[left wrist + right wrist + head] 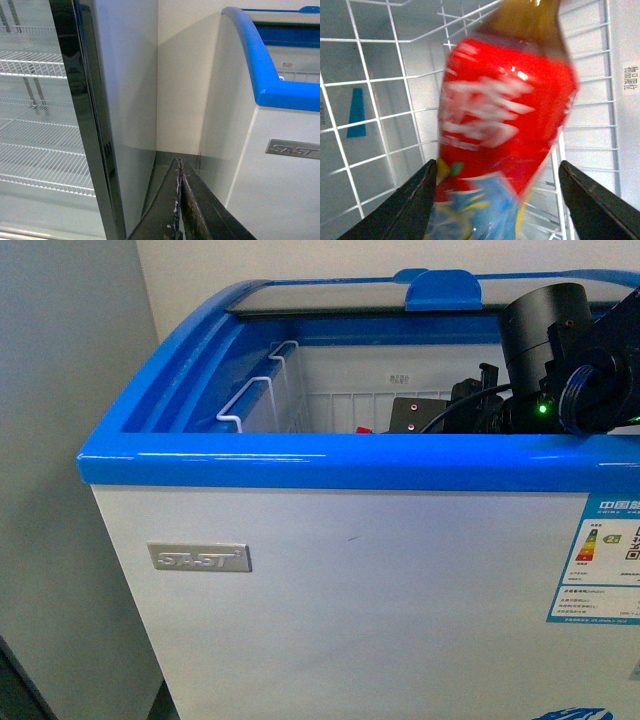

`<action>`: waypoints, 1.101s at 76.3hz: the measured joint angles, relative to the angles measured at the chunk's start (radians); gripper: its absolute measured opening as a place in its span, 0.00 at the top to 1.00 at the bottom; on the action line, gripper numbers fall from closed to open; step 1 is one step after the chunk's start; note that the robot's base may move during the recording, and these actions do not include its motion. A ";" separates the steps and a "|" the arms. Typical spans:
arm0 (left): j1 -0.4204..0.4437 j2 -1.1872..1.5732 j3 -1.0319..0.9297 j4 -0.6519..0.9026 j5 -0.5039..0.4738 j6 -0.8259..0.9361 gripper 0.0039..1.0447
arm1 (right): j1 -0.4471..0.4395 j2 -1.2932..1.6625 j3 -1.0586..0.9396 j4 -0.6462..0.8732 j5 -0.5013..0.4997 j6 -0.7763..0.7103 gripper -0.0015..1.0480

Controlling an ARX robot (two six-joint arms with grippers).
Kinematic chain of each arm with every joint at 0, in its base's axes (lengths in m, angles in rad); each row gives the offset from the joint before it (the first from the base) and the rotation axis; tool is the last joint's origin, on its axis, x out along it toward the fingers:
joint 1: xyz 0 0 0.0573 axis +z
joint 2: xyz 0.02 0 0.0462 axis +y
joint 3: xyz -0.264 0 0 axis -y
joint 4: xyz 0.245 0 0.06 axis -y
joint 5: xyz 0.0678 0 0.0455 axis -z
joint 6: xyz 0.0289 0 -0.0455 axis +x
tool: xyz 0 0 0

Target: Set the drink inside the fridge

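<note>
1. In the right wrist view is the drink [505, 115] seen, blurred between the right gripper's [495, 200] spread fingers, over the fridge's [330, 460] basket [380, 100].
2. The left gripper [179, 200], closed and empty, is seen beside the fridge.

We see the drink [507, 125] blurred in the right wrist view: a clear bottle with a red label bearing white lettering, dark liquid above the label, tilted inside a white wire basket [380, 100]. In the front view only a bit of its red shows. The fridge [330, 590] is a white chest cooler with a blue rim and a SAST badge [199, 558]; its glass lid [320, 295] is slid back, leaving the top open.
</note>
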 joint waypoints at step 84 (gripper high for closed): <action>0.000 0.000 0.000 0.000 0.000 0.000 0.98 | -0.169 -1.469 -0.795 -0.076 0.420 1.005 0.07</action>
